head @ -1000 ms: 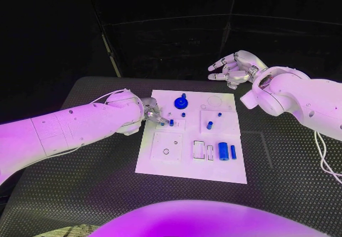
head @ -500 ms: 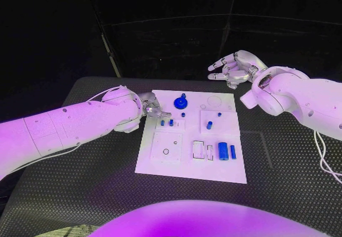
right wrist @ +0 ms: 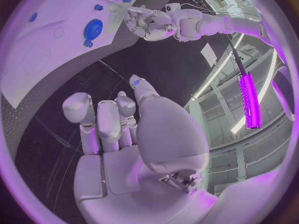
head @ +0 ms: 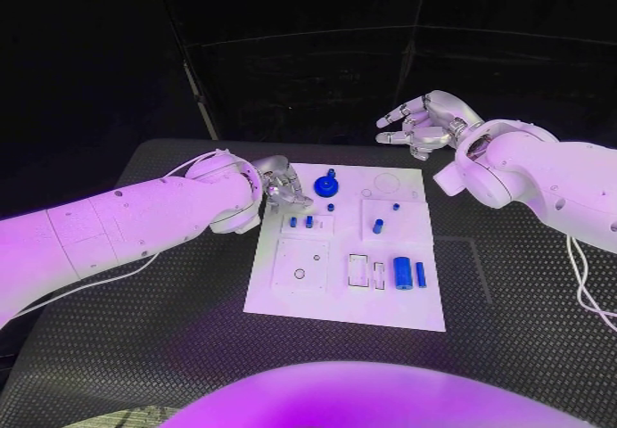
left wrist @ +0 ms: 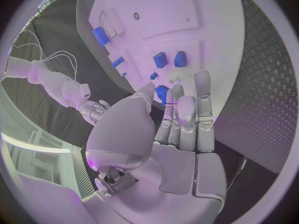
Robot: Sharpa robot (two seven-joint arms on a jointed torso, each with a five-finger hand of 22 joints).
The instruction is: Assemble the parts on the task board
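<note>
The white task board [head: 332,294] lies in the middle of the table. On it stand a round blue knob [head: 326,185] at the far edge, two small blue pegs [head: 301,221] side by side, more pegs near the middle [head: 378,226], and a thick blue cylinder [head: 402,272] beside a thin one [head: 421,274]. My left hand [head: 281,185] hovers over the board's far left corner, just left of the knob, fingers bent [left wrist: 187,117] and holding nothing. My right hand [head: 418,120] is raised beyond the far right corner, fingers loosely spread and empty [right wrist: 109,122].
Black textured table [head: 514,303] surrounds the board on all sides. The board carries several empty recesses, among them a rectangular slot [head: 358,269] and a round outline [head: 386,185]. My left forearm [head: 128,227] stretches across the table's left side.
My left hand has drawn back from the two small pegs toward the board's far left corner. The right hand has stayed in place.
</note>
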